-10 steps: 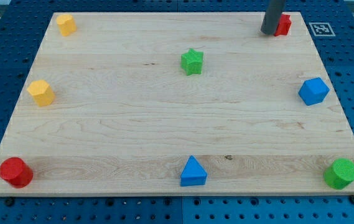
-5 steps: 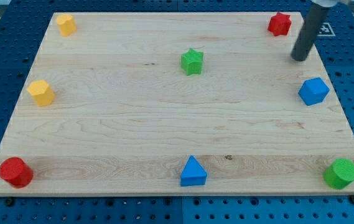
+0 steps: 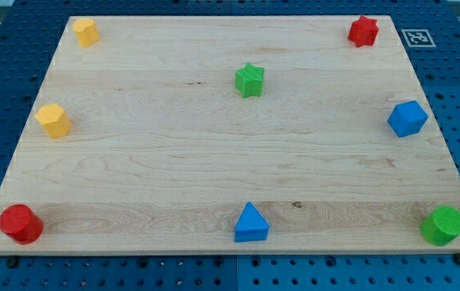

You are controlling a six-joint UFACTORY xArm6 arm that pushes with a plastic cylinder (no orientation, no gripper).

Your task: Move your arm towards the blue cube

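The blue cube [image 3: 407, 118] sits near the right edge of the wooden board [image 3: 213, 153], about halfway down. My tip only just shows as a dark bit at the right edge of the camera view at this moment, to the right of the blue cube and lower in the view.
A red star [image 3: 363, 31] is at the top right, a green star [image 3: 249, 80] at top centre, a green cylinder [image 3: 443, 225] at bottom right, a blue triangle [image 3: 251, 223] at bottom centre, a red cylinder [image 3: 20, 224] at bottom left. Two yellow blocks [image 3: 85, 31] [image 3: 52, 120] are on the left.
The rod moved from beside the red star down and right towards the blue cube, then went on past it to the right edge of the view, where a bit of it still shows. No block has moved.
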